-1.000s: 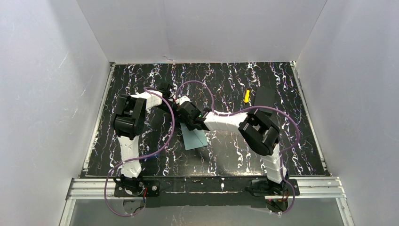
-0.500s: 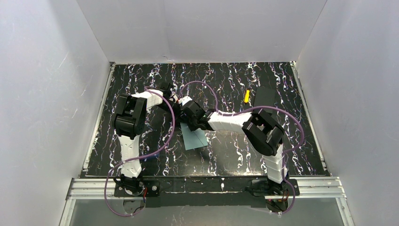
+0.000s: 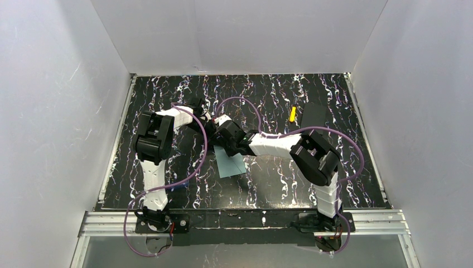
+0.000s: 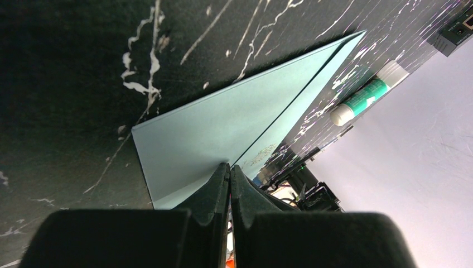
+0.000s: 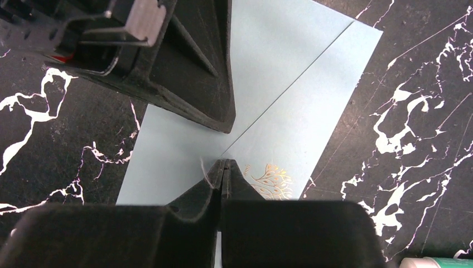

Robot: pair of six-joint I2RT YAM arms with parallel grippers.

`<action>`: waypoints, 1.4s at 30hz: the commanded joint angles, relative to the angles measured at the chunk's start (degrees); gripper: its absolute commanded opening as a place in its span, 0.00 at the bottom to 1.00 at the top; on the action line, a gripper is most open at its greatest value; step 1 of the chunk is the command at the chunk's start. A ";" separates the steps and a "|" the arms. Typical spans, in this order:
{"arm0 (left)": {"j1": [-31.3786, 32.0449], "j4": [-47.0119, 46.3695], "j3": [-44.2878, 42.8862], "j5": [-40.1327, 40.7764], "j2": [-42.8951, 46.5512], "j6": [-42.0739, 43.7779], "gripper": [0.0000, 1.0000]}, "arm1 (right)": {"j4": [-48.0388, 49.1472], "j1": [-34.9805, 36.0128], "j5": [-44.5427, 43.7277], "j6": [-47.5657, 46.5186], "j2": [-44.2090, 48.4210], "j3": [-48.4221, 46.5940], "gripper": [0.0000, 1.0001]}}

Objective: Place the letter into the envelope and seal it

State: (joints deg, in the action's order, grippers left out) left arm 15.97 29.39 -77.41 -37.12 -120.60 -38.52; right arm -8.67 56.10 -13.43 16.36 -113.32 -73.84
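The pale teal envelope (image 3: pixel 232 165) lies flat on the black marbled table, flap folded down, with a gold leaf ornament (image 5: pixel 270 180) beside the flap tip. My left gripper (image 4: pixel 229 166) is shut, its tips resting on the envelope (image 4: pixel 195 134) at the flap's point. My right gripper (image 5: pixel 223 162) is also shut, its tips pressing on the envelope (image 5: pixel 312 106) at the same flap tip, just in front of the left fingers (image 5: pixel 189 67). In the top view both grippers, left (image 3: pixel 215 134) and right (image 3: pixel 227 146), meet over the envelope's far end. The tan letter is not visible.
A green and white glue stick (image 4: pixel 365 99) lies just beyond the envelope. A small yellow object (image 3: pixel 292 113) and a black square block (image 3: pixel 314 115) sit at the back right. The purple cables (image 3: pixel 201 151) loop over the table near the envelope.
The right arm's elbow has shifted right and its gripper has edged a little right and farther over the envelope. The left arm and the envelope have stayed put.
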 commanded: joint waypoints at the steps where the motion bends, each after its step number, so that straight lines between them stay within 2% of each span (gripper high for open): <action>1: 0.14 3.62 2.31 12.20 -4.23 3.10 0.00 | -7.01 0.29 2.00 -0.96 -2.09 3.37 0.04; 9: 0.12 3.91 2.02 12.76 -4.38 3.06 0.00 | -10.62 1.72 3.28 -4.83 -2.89 5.73 0.01; 18: 0.03 4.36 1.91 13.49 -4.91 3.28 0.00 | -10.30 2.52 4.68 -4.12 -0.58 10.58 0.01; 42: -0.45 4.60 1.40 12.81 -5.22 3.78 0.00 | -14.25 2.62 5.64 -4.49 5.50 15.40 0.01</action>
State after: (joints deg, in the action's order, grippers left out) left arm 15.86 30.52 -78.39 -37.19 -121.30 -38.35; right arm -5.06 57.84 -11.66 11.97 -105.91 -62.81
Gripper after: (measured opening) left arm 0.007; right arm 0.031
